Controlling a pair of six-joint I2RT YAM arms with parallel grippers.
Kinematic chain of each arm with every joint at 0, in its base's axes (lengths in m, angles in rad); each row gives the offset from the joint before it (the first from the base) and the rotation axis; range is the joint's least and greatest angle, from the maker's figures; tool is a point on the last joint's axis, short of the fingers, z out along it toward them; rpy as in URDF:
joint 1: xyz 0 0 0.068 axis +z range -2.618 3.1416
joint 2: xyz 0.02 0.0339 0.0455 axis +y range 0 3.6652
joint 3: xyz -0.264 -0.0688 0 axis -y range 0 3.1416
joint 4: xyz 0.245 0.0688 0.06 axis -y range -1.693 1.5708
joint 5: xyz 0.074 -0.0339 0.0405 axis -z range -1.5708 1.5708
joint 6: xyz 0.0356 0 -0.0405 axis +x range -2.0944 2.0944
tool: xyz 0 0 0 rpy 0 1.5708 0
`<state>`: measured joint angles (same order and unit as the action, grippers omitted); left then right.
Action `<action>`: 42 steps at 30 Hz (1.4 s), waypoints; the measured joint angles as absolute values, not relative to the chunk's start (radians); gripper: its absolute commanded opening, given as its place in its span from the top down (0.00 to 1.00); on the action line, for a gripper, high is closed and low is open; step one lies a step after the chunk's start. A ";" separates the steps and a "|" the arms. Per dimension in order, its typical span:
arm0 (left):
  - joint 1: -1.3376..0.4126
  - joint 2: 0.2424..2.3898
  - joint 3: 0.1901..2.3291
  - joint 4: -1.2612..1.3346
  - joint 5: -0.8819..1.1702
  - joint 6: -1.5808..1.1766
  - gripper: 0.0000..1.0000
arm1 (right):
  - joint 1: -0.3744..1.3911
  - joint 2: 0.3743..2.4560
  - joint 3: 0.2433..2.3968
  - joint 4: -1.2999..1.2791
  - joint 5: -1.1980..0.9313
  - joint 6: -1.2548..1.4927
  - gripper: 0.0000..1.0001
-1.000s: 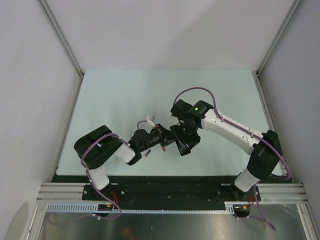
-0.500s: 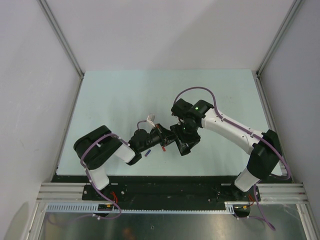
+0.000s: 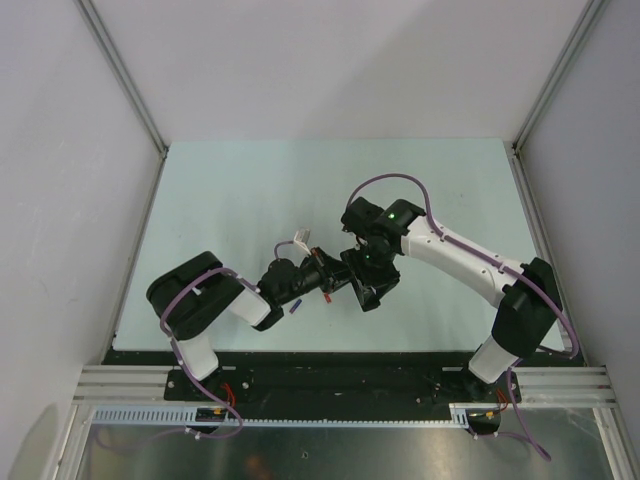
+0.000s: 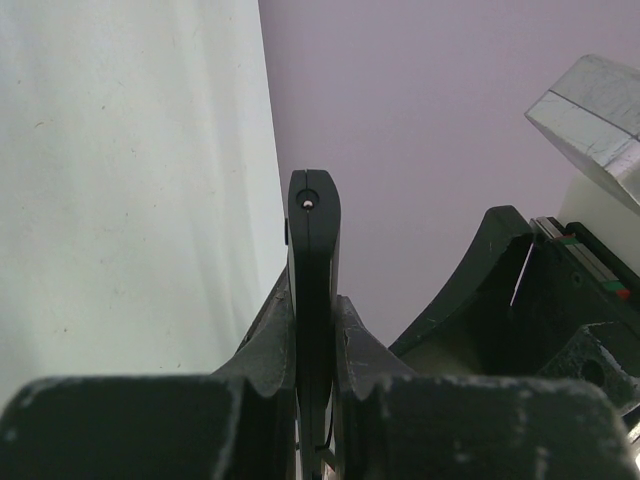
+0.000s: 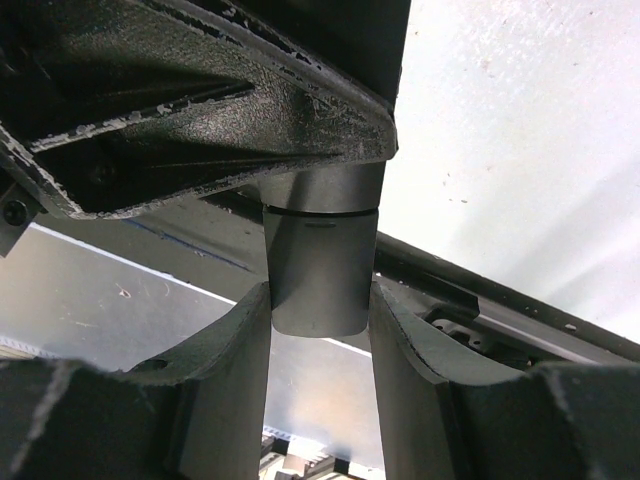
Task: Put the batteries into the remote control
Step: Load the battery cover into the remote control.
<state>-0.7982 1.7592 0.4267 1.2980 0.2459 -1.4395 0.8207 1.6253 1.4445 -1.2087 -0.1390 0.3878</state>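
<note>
Backdrop: pale green worktop (image 3: pixel 250 190) boxed in by white walls (image 3: pixel 330 70), with a metal rail (image 3: pixel 340 385) along its near edge.
Left arm (image 3: pixel 205 300): extends right from its base, low over the near middle of the worktop.
Right arm (image 3: pixel 450 255): bends in from the right, so that the two wrists meet nose to nose.
Left jaws: clenched on the remote (image 4: pixel 314 235), with both fingers (image 4: pixel 268 335) pressed against its flat faces.
Remote: seen edge-on in the left wrist view, a thin black bar sticking out past the fingertips. A small pale dot sits near its far end. In the top view it is lost among the black wrists over the near middle of the worktop.
Right jaws: grasping the remote, one finger (image 5: pixel 240 350) on each side of it.
Remote again: upright in the right wrist view. Its lower end shows between the fingers and its upper end is hidden behind a rough black part above.
Purple battery (image 3: pixel 296 308): lying on the worktop just beside the left wrist, on its near side, apart from both sets of jaws.
</note>
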 measured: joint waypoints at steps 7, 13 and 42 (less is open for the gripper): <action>-0.799 1.759 0.427 1.298 0.246 -1.439 1.00 | 0.821 1.625 1.446 -1.211 -0.138 0.388 1.00; -0.800 1.749 0.427 1.291 0.245 -1.439 1.00 | 0.821 1.629 1.446 -1.211 -0.138 0.388 1.00; -0.801 1.712 0.426 1.255 0.229 -1.441 1.00 | 0.820 1.642 1.449 -1.205 -0.136 0.389 0.70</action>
